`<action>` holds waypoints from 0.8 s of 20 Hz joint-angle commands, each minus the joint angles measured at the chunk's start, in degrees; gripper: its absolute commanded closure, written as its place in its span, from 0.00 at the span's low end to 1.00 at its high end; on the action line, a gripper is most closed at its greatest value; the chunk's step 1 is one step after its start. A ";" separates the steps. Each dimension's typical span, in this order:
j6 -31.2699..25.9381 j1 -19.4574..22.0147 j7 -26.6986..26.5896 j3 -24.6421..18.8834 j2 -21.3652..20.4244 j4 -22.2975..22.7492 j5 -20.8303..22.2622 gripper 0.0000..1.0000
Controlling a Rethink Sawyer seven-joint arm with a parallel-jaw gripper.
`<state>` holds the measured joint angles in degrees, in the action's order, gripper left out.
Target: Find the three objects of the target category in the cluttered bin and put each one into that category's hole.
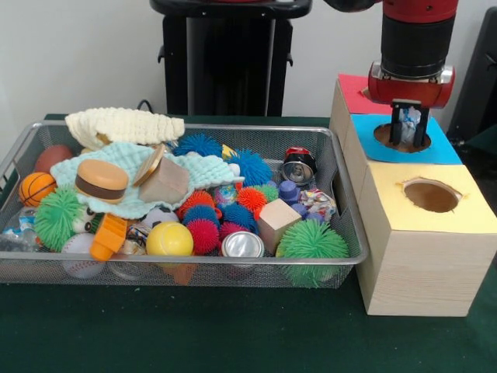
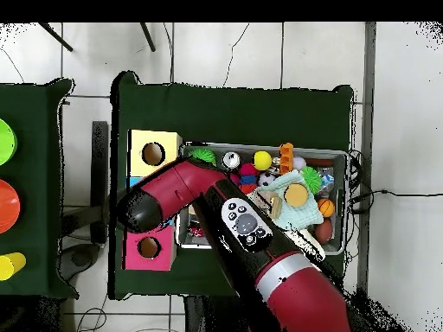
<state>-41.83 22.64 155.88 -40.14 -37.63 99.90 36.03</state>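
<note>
where the red and black arm (image 1: 411, 47) comes down at the right of the front view, the gripper (image 1: 409, 128) hangs directly over the round hole (image 1: 400, 138) of the blue-topped wooden box (image 1: 404, 140). its two dark fingers (image 1: 397, 124) are closed on a small crumpled whitish object (image 1: 410, 118) — what it is i cannot tell. this box stands between a red-topped box (image 1: 356, 95) behind and a yellow-topped box (image 1: 425, 233) in front, whose hole (image 1: 432, 195) is in plain sight. just beside the boxes sits the cluttered bin (image 1: 342, 175) of wire mesh on the green table (image 1: 194, 334), full of things: spiky balls in green, blue and red, a toy hamburger (image 1: 101, 179), a small basketball (image 1: 36, 188), a yellow ball (image 1: 169, 239), a wooden cube (image 1: 278, 222), two cans (image 1: 242, 245) and knitted cloths (image 1: 124, 126). in the overhead view the arm (image 2: 260, 251) covers the blue box and part of the bin (image 2: 343, 186).
</note>
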 commanded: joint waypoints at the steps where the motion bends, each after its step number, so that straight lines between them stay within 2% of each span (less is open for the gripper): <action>1: -2.08 -0.44 -9.77 -0.26 -0.44 0.50 0.10 1.00; 7: -0.92 -1.31 -8.30 0.18 0.20 0.83 0.34 1.00; 11: -0.01 -2.47 -6.33 0.67 -0.78 1.90 0.44 1.00; 16: 0.14 -5.02 -4.65 1.60 0.49 0.50 0.91 1.00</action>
<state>-41.83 20.49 155.88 -40.03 -38.71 99.83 36.13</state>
